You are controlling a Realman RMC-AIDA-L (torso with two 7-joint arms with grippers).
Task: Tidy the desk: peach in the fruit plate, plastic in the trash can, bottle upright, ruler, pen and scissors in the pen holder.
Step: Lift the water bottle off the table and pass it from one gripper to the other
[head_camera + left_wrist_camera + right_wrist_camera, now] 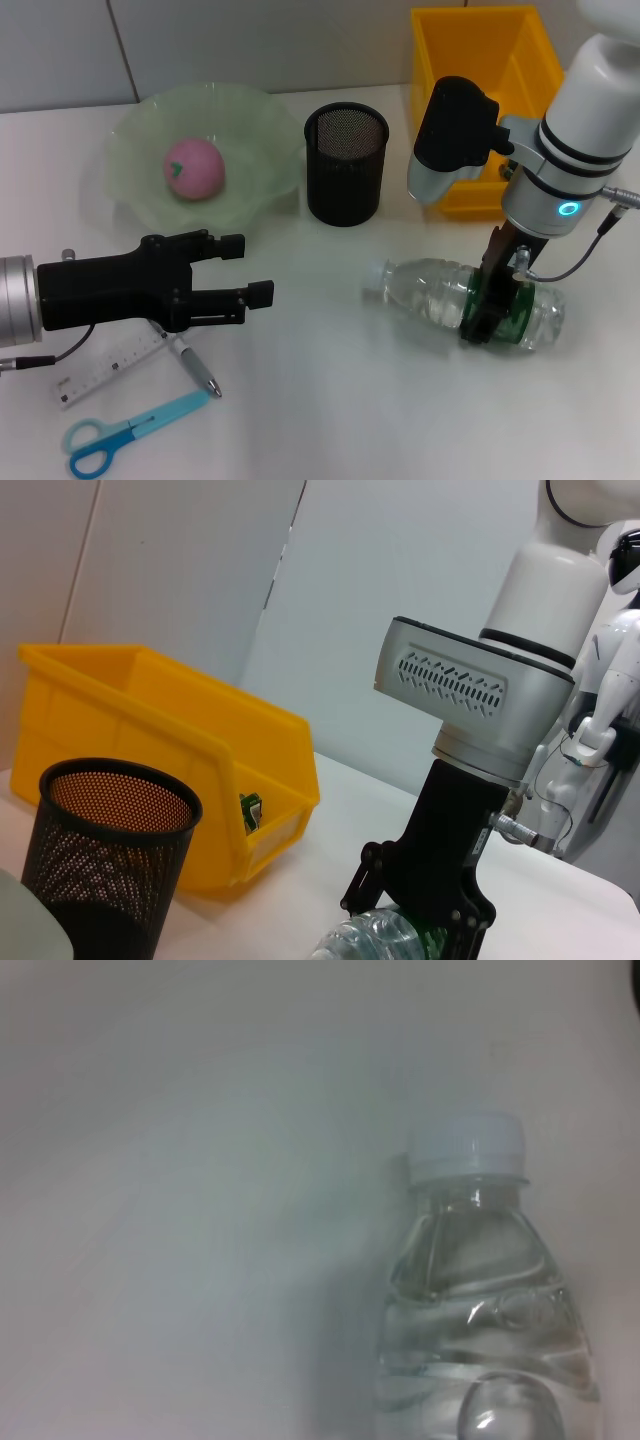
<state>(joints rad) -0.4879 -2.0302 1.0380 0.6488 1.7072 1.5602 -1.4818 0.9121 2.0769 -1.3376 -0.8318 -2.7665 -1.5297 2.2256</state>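
Two grippers over the desk [330, 400]. Right gripper [490, 310] clamped across the green label of the bottle [435, 292], which lies on its side in front of the trash can [530, 60], cap toward the pen holder [345, 165]. Left gripper [235, 270] hovers with jaws apart above ruler [105, 370], pen [195, 368] and scissors [125, 435]. Peach [195, 170] sits in the fruit plate [270, 130].

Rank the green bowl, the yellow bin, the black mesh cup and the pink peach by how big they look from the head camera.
1. Fruit plate, widest.
2. Trash can, though the right arm hides part of it, so first and second place are unsure.
3. Pen holder.
4. Peach, clearly smallest.
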